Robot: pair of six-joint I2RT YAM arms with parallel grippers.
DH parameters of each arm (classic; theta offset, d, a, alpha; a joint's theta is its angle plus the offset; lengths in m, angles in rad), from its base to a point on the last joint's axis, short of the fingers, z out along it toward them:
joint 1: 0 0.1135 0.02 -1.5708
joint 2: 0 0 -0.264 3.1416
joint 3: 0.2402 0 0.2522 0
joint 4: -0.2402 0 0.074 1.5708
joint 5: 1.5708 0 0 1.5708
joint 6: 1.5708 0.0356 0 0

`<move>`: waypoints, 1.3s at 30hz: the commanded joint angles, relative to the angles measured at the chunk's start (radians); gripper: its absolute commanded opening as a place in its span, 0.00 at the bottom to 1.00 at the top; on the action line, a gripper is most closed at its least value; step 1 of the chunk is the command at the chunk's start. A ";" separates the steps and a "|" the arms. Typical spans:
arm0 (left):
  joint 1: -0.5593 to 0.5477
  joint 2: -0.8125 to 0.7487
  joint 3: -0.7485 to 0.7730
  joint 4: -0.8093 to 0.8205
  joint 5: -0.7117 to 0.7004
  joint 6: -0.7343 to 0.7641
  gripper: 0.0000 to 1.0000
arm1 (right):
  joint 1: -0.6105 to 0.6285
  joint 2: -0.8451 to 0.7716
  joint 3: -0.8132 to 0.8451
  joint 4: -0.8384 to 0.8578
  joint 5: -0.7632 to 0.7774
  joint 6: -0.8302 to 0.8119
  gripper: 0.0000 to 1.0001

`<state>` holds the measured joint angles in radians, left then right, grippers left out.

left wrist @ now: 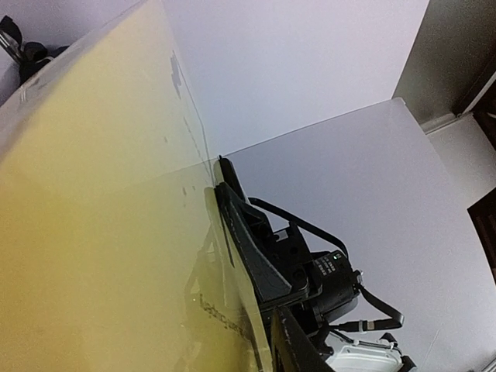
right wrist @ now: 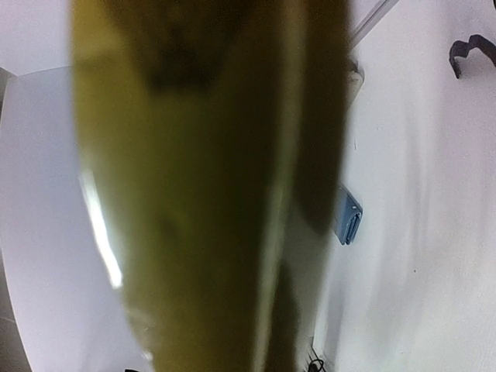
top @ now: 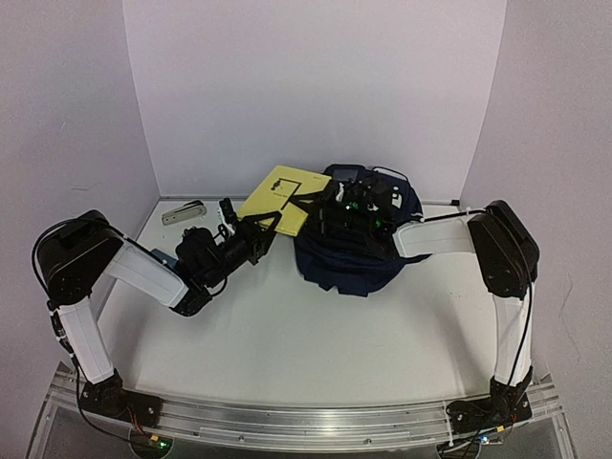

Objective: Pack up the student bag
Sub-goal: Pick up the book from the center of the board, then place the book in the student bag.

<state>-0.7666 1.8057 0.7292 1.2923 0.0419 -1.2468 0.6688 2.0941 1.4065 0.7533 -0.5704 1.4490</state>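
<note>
At the back of the table, a yellow book sits next to the bag

Beside the white wall, the bag [top: 349, 266] lies slumped on the table [top: 306, 354]. It is dark blue, soft and lumpy, made of cloth. Its top end faces the back wall.

The book [top: 280, 194] is thin, flat and bright yellow, with a smooth, shiny cover. It is lifted at a slant, just left of the bag, and one corner reaches over the bag's top.

The left gripper [top: 260, 228] is at the book's lower edge. From the left wrist, one black finger [left wrist: 252, 252] lies flat against the cover. I cannot tell if the fingers are squeezing it tight yet.

The right gripper [top: 335, 199] is over the bag, by the book's right corner. Its own camera sees only blurry yellow up close, so I cannot tell if it is pinching anything.

I think the job now is to slide the book into the bag. To do it well, get a firm grip first, because the shiny cover could slip. Keep the book flat and straight. Aim one thin edge at the bag's mouth. Soft cloth can fold shut, so the mouth must be held wide
</note>
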 commanded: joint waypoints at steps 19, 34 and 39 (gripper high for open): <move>0.018 -0.195 -0.207 0.209 -0.074 -0.049 0.00 | -0.052 -0.194 -0.014 -0.497 -0.086 -0.654 0.71; 0.024 -0.655 -0.346 -0.397 0.015 0.054 0.00 | -0.022 -0.267 0.269 -1.485 0.279 -1.815 0.52; 0.024 -0.754 -0.352 -0.503 0.006 0.085 0.00 | 0.038 -0.262 0.225 -1.491 0.524 -1.995 0.55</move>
<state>-0.7452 1.1254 0.3531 0.8195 0.0422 -1.2265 0.6584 1.8252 1.6492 -0.6416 -0.2828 -0.2908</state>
